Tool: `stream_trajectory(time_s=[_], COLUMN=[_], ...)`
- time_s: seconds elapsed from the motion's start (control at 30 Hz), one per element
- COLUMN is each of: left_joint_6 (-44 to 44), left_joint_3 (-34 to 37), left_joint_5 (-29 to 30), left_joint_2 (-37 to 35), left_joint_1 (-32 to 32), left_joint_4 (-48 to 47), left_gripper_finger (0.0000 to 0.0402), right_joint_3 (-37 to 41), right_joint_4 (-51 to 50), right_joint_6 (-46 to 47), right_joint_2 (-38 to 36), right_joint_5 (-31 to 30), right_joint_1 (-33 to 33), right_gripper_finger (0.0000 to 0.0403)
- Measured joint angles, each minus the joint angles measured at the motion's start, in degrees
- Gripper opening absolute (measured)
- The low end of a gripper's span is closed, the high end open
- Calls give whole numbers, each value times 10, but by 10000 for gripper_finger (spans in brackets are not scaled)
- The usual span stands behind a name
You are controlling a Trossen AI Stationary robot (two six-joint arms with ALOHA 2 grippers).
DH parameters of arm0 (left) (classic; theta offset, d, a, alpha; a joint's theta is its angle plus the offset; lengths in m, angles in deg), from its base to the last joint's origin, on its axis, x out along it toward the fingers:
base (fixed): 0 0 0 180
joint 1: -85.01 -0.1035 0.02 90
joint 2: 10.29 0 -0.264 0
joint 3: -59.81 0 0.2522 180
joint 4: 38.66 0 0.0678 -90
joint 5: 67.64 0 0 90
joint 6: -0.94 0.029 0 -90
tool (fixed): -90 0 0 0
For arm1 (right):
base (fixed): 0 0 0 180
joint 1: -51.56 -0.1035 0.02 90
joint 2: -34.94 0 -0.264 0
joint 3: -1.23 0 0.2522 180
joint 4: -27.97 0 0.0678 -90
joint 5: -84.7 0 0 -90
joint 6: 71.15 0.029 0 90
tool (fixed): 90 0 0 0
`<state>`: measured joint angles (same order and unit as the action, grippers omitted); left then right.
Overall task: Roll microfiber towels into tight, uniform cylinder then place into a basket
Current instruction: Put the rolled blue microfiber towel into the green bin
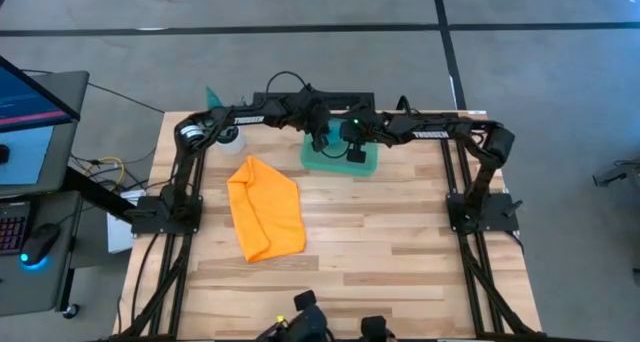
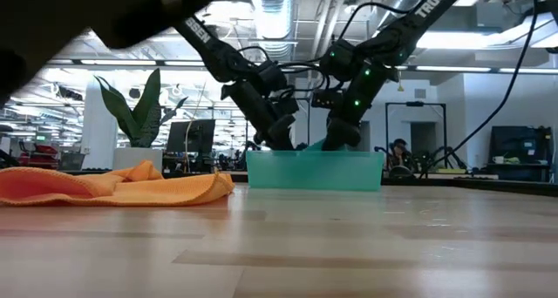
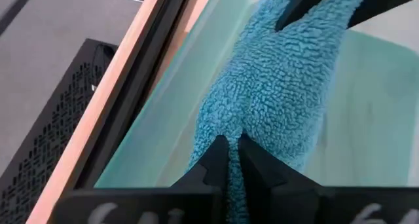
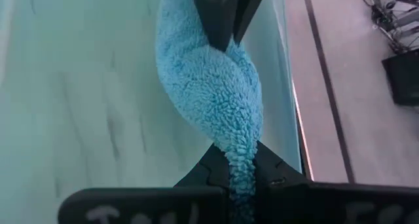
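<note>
Towel of bright orange cloth lies crumpled and loosely folded on the bench, left of the middle and nearer the front edge than anything else in play, touched by neither arm. Farther back, by the rear edge near its middle, sits the teal-green basket. Both arms reach in over the basket from their own sides. Inside it hangs the turquoise towel, twisted into a thick rope and stretched between the two grippers. The left gripper has its fingers pressed together on one end of that rope, and the right gripper pinches the other end the same way, so the cloth spans from one to the other just above the basket's floor. Beyond the basket's left end, a small white pot stands at the back edge.
</note>
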<state>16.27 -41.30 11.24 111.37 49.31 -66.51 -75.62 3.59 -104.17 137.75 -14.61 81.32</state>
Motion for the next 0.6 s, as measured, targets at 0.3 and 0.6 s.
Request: stream_trajectory(time_s=[0.3,0.6], left_joint_6=[-3,-15], left_joint_3=[-17,-16], left_joint_5=[6,12], left_joint_2=[12,12], left_joint_1=[-2,-2], left_joint_4=[-13,-14], left_gripper_finger=[7,30], right_joint_3=[0,0], right_joint_4=[-22,-23], right_joint_6=[9,11], right_joint_2=[8,8], right_joint_5=[9,6], right_joint_1=[17,15], right_gripper_finger=[31,38])
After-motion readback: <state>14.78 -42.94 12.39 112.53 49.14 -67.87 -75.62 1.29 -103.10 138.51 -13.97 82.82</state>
